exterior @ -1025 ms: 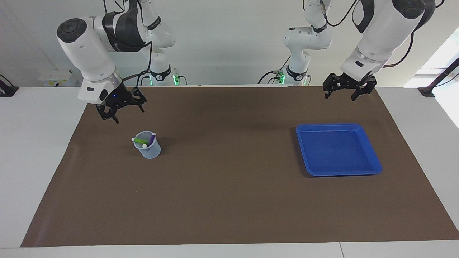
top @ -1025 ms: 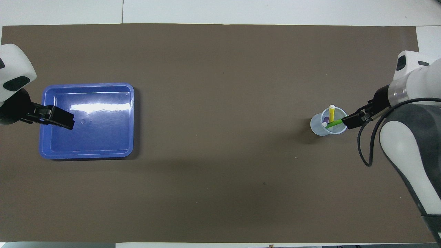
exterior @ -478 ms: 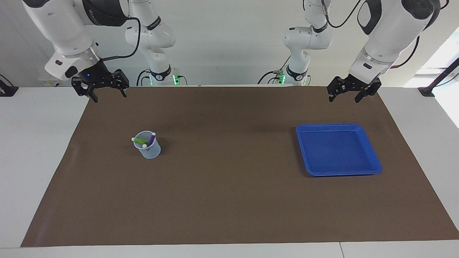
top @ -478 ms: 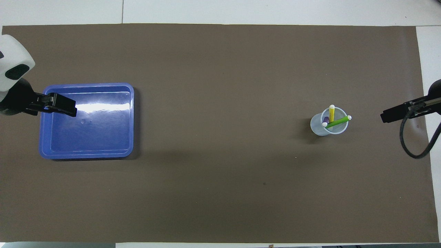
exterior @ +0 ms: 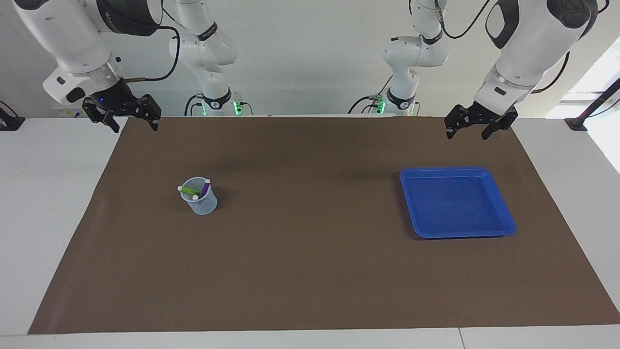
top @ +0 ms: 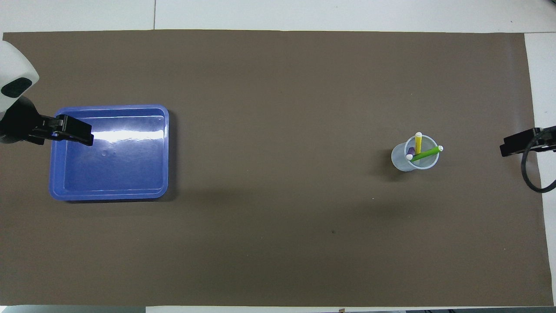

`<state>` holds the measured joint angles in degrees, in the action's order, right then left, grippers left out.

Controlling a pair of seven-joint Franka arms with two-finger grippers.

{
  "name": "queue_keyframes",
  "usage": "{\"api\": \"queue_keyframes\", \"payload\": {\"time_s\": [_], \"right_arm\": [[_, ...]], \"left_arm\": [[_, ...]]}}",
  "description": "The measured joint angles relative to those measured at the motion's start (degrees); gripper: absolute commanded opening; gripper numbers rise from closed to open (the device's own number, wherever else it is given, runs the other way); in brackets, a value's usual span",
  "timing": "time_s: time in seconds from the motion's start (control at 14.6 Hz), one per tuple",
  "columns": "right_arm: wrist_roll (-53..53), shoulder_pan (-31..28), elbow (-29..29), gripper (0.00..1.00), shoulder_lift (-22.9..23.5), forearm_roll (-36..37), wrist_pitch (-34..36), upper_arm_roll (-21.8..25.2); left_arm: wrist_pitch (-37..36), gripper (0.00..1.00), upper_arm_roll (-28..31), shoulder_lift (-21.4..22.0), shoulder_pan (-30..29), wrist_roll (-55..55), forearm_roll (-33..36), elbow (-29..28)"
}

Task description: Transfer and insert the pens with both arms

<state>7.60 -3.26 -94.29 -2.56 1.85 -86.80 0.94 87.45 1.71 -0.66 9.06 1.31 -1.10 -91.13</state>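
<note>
Three pens stand in a clear plastic cup [exterior: 199, 198] [top: 413, 155] on the brown mat, toward the right arm's end. The green pen [top: 425, 153] [exterior: 189, 190] leans across the rim. The yellow pen [top: 418, 142] and the purple pen [top: 410, 152] [exterior: 206, 186] stand beside it. My right gripper [exterior: 134, 128] [top: 509, 148] is open and empty, raised over the mat's short edge, apart from the cup. My left gripper [exterior: 466, 135] [top: 80, 132] is open and empty, raised over the blue tray at the left arm's end.
A blue tray [exterior: 455, 203] [top: 108, 174] with nothing in it lies on the mat toward the left arm's end. The brown mat [exterior: 310, 271] covers most of the white table. Two smaller white arm bases [exterior: 218, 99] with green lights stand at the robots' edge.
My right gripper has pulled up and away from the cup to the mat's short edge. My left gripper has hardly moved. The pens and the cup have not moved.
</note>
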Motion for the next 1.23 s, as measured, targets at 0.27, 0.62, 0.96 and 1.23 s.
{"api": "queue_keyframes", "payload": {"time_s": [0.27, 0.62, 0.96, 1.23], "right_arm": [[-0.35, 0.43, 0.32, 1.00, -1.18, 0.00, 0.00, -0.04], [-0.40, 0.63, 0.39, 1.00, -1.46, -0.66, 0.01, -0.57], [-1.50, 0.64, 0.73, 1.00, -1.46, -1.06, 0.01, -0.63], [-3.94, 0.65, 0.78, 1.00, -1.46, -1.10, 0.00, -0.68]], "left_arm": [[-0.12, 1.00, -0.49, 0.00, -0.99, 0.00, 0.00, 0.04], [-0.32, 1.00, -2.29, -0.01, -2.71, 0.00, 0.00, 0.04], [-0.37, 1.00, -2.25, -0.01, -2.96, 0.00, 0.00, 0.06], [-0.41, 1.00, -2.26, -0.01, -3.17, 0.00, 0.00, 0.06]]}}
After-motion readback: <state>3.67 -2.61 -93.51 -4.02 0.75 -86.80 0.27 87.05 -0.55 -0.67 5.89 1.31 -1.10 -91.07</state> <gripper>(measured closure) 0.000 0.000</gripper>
